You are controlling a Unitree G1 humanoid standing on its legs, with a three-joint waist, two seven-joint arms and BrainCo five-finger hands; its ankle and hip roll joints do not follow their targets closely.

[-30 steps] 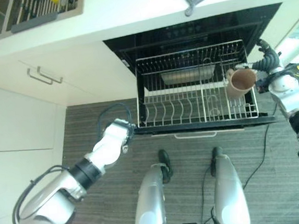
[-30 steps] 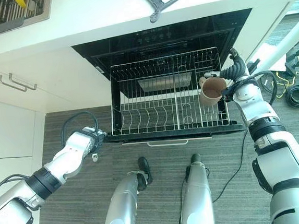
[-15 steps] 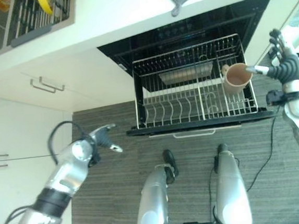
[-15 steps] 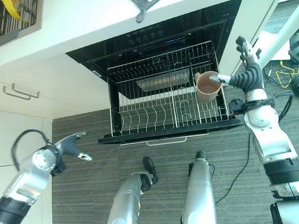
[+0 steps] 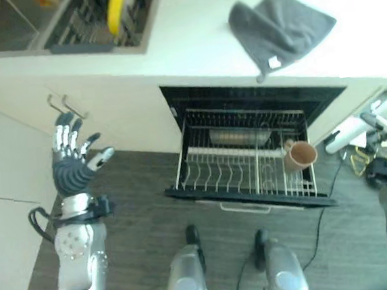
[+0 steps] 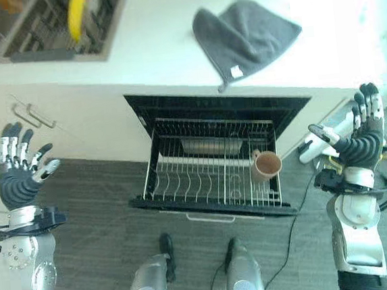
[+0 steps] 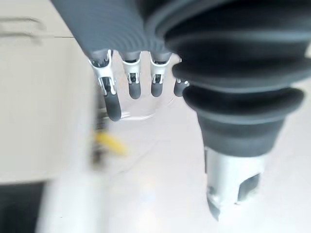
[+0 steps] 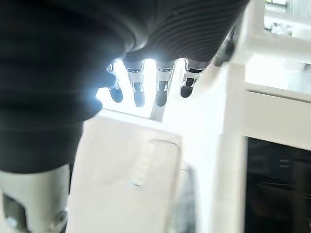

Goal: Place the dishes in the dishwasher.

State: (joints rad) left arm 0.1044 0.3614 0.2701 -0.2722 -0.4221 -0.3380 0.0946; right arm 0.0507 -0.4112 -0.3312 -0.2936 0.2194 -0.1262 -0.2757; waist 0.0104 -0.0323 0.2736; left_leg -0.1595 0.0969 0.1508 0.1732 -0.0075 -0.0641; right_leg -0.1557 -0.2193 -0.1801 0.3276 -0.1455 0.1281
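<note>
The dishwasher stands open under the counter with its wire rack pulled out over the floor. A brown mug rests in the rack's right side, standing upright. A flat metal tray lies at the rack's back. My left hand is raised at the far left, open with fingers spread, well away from the rack. My right hand is raised at the far right, also open and empty, with its straight fingers showing in its wrist view.
A grey cloth lies on the white counter above the dishwasher. A sink rack with a yellow item sits at the counter's left. White cabinet fronts with a metal handle stand left of the dishwasher. Cables lie on the floor at right.
The camera has tilted up toward the counter. Both hands have lifted away from the rack and spread open at the sides. The mug stays in the rack.
</note>
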